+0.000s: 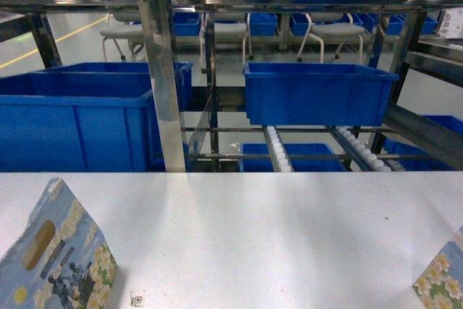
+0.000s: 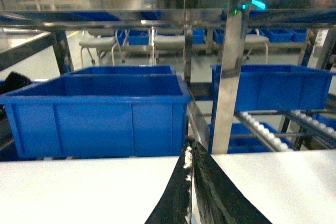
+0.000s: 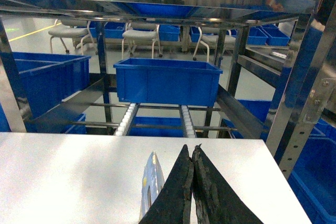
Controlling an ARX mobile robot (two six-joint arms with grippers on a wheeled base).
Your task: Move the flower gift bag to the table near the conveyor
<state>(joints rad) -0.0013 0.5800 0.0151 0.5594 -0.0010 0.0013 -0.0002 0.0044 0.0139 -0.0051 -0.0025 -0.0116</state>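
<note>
- Bags first: one flower gift bag (image 1: pixel 54 258) stands at the counter's (image 1: pixel 246 229) near left corner, and a second bag (image 1: pixel 443 273) shows at the right edge.
- Left claw (image 2: pixel 192 182) is pressed closed on nothing; right claw (image 3: pixel 192 182) is closed too, just beside a bag edge (image 3: pixel 149 182).
- Conveyor (image 1: pixel 278 150) rollers sit beyond the far edge.
- I judge nothing is gripped yet; next I'd open a claw and line up on a bag top.

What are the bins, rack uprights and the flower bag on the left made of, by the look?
Bins: moulded plastic, saturated blue with a dull sheen and ribbed walls.
Rack uprights: polished steel or similar metal, mirror reflections.
Flower gift bag: probably printed paper or card, matte, crisp folded edges, die-cut handle hole.
</note>
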